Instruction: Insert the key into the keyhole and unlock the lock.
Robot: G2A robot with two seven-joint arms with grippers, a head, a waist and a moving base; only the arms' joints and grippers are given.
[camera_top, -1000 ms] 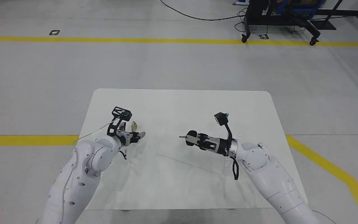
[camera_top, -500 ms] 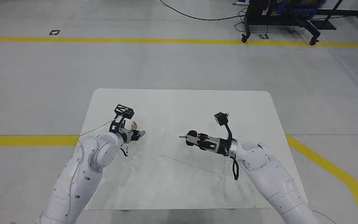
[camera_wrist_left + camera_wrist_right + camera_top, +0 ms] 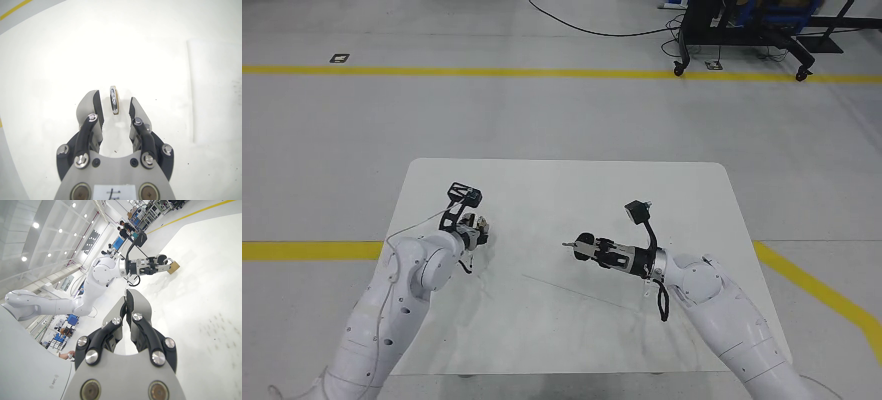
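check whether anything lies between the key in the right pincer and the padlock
Nothing visible does. Bare white table separates the right pincer, shut on the thin metal key, from the brass padlock, which stands inside the open left pincer.

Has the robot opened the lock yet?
Not yet. Done: the right gripper is shut on the key. In hand: the padlock stands on the table between the fingers of the open left gripper, touching neither. Left: bring key and padlock together, push it in and turn; they are well apart.
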